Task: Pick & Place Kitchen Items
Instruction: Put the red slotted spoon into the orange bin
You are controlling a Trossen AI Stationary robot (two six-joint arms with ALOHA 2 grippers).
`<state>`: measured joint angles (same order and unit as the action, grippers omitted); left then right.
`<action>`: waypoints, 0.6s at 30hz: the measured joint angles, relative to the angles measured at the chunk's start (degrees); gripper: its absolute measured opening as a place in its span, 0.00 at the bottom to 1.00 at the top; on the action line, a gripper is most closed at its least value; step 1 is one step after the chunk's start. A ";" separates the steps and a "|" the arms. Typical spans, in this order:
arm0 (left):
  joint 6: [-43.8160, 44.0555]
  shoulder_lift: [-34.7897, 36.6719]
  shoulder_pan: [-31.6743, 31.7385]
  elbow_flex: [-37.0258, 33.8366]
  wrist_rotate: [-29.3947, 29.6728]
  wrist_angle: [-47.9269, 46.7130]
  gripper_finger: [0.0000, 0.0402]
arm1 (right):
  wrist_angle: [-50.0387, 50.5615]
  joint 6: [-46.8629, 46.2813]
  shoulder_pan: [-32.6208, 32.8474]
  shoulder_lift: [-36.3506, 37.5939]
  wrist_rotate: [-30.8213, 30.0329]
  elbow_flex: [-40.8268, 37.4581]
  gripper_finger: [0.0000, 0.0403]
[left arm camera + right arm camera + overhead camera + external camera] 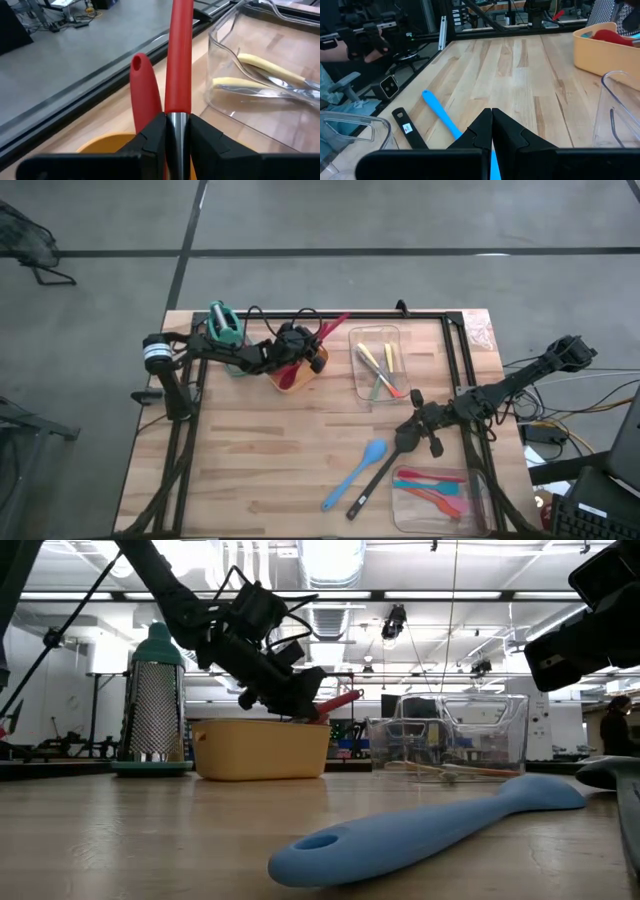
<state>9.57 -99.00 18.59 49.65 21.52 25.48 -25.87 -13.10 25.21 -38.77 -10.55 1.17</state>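
Wooden table (260, 460): left gripper (312, 356) pinches a red-handled utensil (179, 60) over the orange tub (262, 748) — ready to drop; right gripper (404, 440) hovers closed, empty.

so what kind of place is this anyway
Probably a robotics lab or workshop, not a kitchen: bare concrete floor, a wooden table on a metal frame, and fluorescent lights over equipment behind.
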 joint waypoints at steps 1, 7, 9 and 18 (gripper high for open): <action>0.17 0.00 -0.02 -0.02 -0.25 -0.01 0.17 | 0.00 0.00 0.01 0.00 -0.01 0.00 0.02; 0.73 0.00 -0.04 0.00 -1.46 -0.05 0.18 | 0.02 0.00 0.00 -0.01 -0.02 0.00 0.02; 0.80 0.00 -0.04 0.04 -1.46 -0.07 0.18 | 0.02 0.00 0.01 0.01 -0.02 0.00 0.02; 2.33 0.00 -0.04 0.10 -1.42 -0.39 0.19 | 0.11 0.00 0.00 -0.01 -0.04 0.00 0.02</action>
<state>11.90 -99.00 18.55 49.75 20.10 25.09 -25.76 -13.10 25.21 -38.78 -10.59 1.17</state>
